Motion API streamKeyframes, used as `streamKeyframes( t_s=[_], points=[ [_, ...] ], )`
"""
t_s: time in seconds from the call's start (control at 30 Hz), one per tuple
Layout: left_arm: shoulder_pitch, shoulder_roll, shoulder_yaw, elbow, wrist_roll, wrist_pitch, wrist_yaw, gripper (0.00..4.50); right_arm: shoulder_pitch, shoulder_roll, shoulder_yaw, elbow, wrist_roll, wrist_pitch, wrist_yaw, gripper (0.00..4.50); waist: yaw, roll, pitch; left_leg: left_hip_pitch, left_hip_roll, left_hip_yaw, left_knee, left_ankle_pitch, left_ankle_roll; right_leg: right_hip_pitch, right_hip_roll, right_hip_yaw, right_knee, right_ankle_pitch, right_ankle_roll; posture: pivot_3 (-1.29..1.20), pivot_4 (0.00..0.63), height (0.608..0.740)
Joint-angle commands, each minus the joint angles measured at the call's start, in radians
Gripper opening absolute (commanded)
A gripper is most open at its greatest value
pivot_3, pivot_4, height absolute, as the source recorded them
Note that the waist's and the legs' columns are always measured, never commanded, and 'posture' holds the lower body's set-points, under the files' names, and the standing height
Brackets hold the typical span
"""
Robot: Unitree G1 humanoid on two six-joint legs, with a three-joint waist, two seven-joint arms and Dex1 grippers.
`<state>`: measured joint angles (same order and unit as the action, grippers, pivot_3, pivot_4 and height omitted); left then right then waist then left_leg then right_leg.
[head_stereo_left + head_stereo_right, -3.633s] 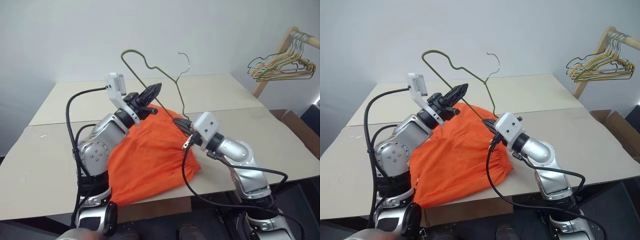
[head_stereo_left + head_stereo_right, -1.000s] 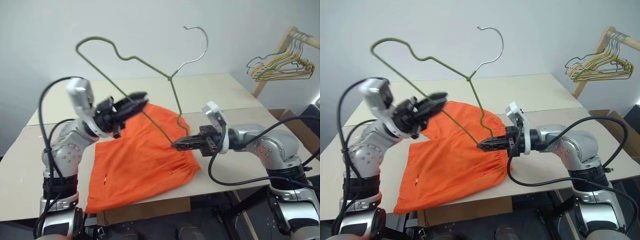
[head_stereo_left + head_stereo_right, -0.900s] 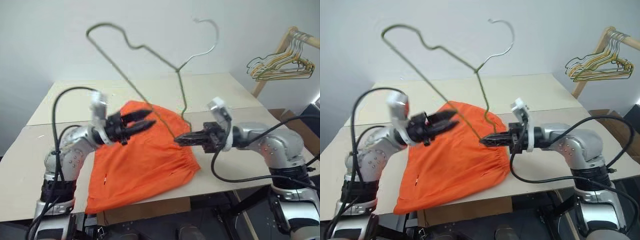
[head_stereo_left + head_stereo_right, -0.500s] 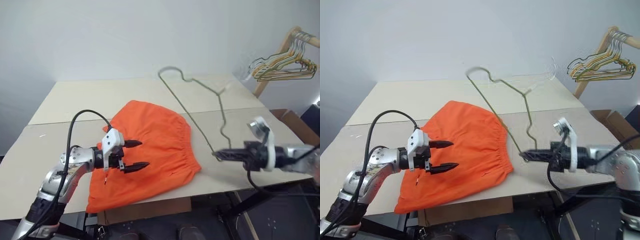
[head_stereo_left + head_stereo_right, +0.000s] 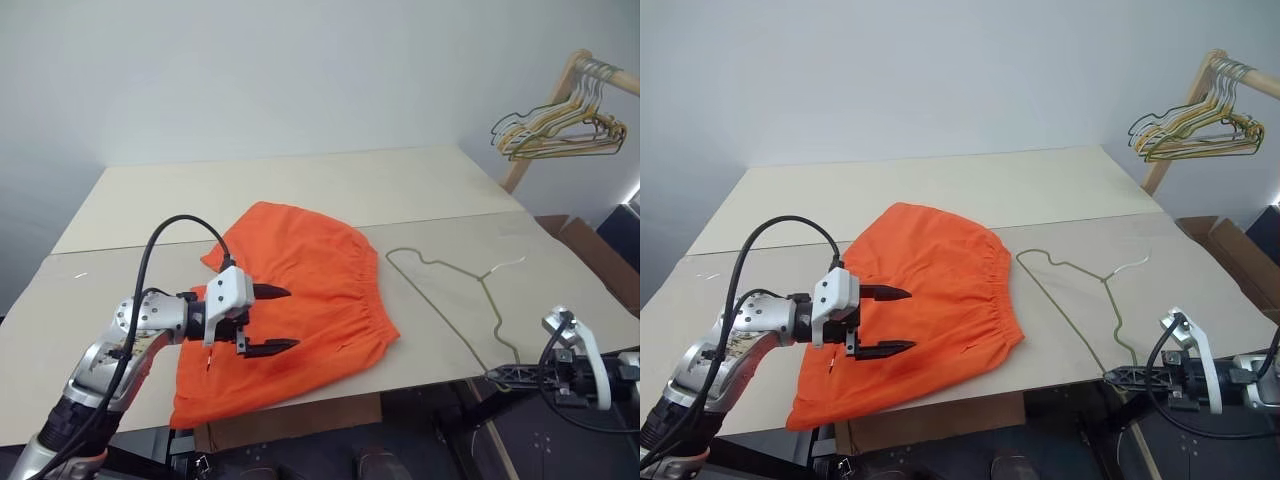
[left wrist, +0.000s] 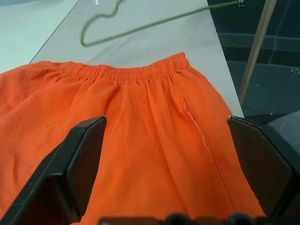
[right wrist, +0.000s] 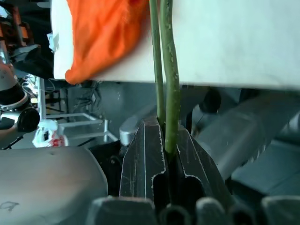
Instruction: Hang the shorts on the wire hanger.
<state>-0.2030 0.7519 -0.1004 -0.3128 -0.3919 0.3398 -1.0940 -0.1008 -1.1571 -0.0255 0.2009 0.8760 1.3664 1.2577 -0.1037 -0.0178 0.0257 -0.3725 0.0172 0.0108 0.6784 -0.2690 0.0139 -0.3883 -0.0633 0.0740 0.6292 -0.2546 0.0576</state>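
Plenty of bare worktop behind the shorts, all the way to the far edge, so a gripper could come in from there no problem. Right of the shorts the wire hanger is held low by the right gripper, running out past the worktop's front edge, with a narrow bare strip between the two. The rack of spare hangers stands well off past the far right corner, out of the way.

A bare robot test room or lab, by the look of it: a plain grey wall beyond the left gripper, pale board-topped tables pushed together under it, a wooden rack with spare wire hangers far off beyond the right gripper, and cardboard boxes near that gripper.
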Motion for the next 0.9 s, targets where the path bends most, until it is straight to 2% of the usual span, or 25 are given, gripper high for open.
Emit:
streamKeyframes(
  t_s=[0.03, 0.33, 0.6, 0.8, 0.9],
  points=[
    [-0.011, 0.012, 0.006, -0.033, 0.007, -0.014, -0.006, 4.49, -0.042, 0.006, 0.036, 0.012, -0.031, -0.005, 0.023, 0.00, 0.002, 0.000, 0.000, 0.000, 0.000, 0.000, 0.000, 0.000, 0.000, 0.000, 0.000, 0.000, 0.000, 0.000, 0.000, -0.14, 0.000, 0.740],
    [-0.015, 0.016, 0.013, -0.035, 0.021, -0.011, -0.003, 4.49, -0.060, 0.053, 0.043, 0.020, -0.054, -0.031, 0.043, 0.00, 0.007, 0.000, 0.000, 0.000, 0.000, 0.000, 0.000, 0.000, 0.000, 0.000, 0.000, 0.000, 0.000, 0.000, 0.000, -0.12, 0.000, 0.740],
    [-0.004, 0.012, 0.013, -0.025, 0.037, -0.021, 0.004, 4.49, -0.022, 0.048, 0.027, -0.023, -0.035, -0.050, 0.123, 0.00, 0.008, 0.000, 0.000, 0.000, 0.000, 0.000, 0.000, 0.000, 0.000, 0.000, 0.000, 0.000, 0.000, 0.000, 0.000, -0.11, 0.000, 0.740],
    [-0.004, 0.009, 0.002, -0.056, 0.039, -0.005, 0.017, 4.49, 0.007, 0.033, 0.099, -0.105, -0.045, -0.066, 0.204, 0.00, 0.009, 0.000, 0.000, 0.000, 0.000, -0.001, 0.001, 0.000, 0.000, 0.000, 0.000, -0.001, 0.000, 0.000, 0.000, -0.10, 0.000, 0.740],
    [0.002, 0.016, -0.009, -0.050, 0.060, -0.013, 0.019, 4.49, -0.060, 0.060, 0.132, -0.058, -0.062, -0.059, 0.209, 0.00, 0.008, 0.000, 0.000, 0.001, 0.000, -0.001, 0.001, 0.000, 0.000, 0.000, 0.000, -0.001, 0.001, 0.000, 0.000, -0.09, 0.000, 0.740]
  ],
)
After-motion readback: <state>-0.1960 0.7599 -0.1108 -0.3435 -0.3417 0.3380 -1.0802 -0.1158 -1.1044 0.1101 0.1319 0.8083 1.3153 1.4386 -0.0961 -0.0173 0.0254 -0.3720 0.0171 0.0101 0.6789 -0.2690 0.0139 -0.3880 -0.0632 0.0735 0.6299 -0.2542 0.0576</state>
